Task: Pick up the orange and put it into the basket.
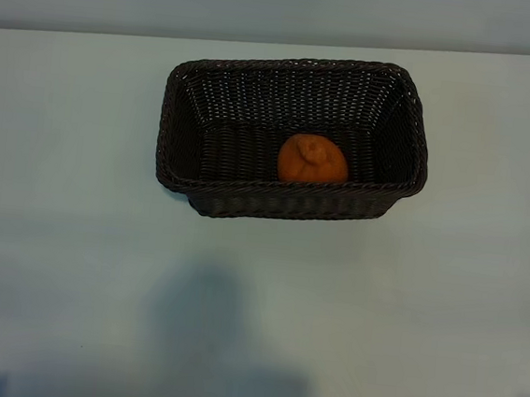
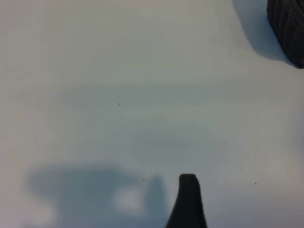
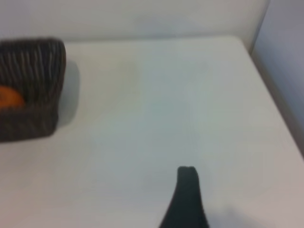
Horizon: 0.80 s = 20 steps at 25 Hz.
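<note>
Work surface: a plain, pale, matte table (image 1: 69, 189) filling most of the exterior view, its far edge running across the top of the frame against a light wall. Directly on it sits a single item, a dark brown woven wicker basket (image 1: 288, 204), rectangular with rounded corners, placed in the upper centre of the frame, long side across. Soft grey shadows fall on the tabletop at lower centre and at both lower corners.

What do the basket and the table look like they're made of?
The basket looks like dark brown woven wicker or a plastic imitation, judging by its ribbed weave and braided rim; which one is unclear. The table looks like a smooth pale laminate with a matte finish, showing soft shadows and no grain.
</note>
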{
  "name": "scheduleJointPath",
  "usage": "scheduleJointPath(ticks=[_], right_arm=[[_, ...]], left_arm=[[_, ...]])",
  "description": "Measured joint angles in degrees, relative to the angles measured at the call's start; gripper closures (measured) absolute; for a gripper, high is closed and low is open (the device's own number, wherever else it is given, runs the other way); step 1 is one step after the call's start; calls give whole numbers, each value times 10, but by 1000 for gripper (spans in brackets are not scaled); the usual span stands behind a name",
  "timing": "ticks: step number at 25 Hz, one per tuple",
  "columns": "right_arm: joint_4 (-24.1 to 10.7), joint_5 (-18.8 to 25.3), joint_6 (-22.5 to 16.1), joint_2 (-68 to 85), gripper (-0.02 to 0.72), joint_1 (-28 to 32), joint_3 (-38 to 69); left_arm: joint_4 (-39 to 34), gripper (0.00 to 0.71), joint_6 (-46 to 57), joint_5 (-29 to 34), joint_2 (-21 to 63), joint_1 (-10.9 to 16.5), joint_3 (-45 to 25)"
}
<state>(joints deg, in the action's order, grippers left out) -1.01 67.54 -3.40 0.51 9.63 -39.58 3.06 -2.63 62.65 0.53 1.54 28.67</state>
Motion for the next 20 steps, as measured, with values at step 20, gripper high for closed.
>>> scheduleJointPath(ticks=[20], right_arm=[[2,-59,11,0,141,0,116]], left_arm=[[0,118,1,0,0,0,0]])
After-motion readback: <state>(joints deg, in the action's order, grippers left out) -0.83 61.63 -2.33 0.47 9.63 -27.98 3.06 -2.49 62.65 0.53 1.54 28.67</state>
